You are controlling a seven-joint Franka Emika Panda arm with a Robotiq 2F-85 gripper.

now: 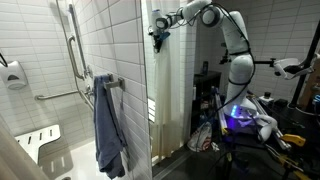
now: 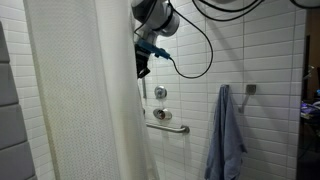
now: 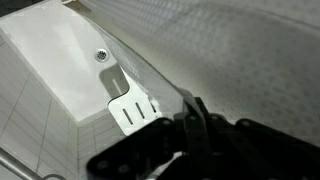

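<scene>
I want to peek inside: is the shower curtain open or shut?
Partly open: shower curtain covers one side; wall tap and blue towel show beside it.

Open air fills the stall between the curtain (image 2: 80, 100) and the tiled wall (image 2: 270, 60), the widest passage for the gripper (image 2: 143, 68), which is closed high at the curtain's edge. The curtain shuts off one whole side, hanging down to the tub (image 3: 60, 70). On the wall, a valve (image 2: 160, 93) and a grab bar (image 2: 168, 127) jut out below the gripper; a towel (image 2: 227, 135) hangs well apart from them. Lower down, a slatted seat (image 3: 133, 108) sits at the tub's end, while the floor around the drain (image 3: 101, 56) lies bare.
</scene>
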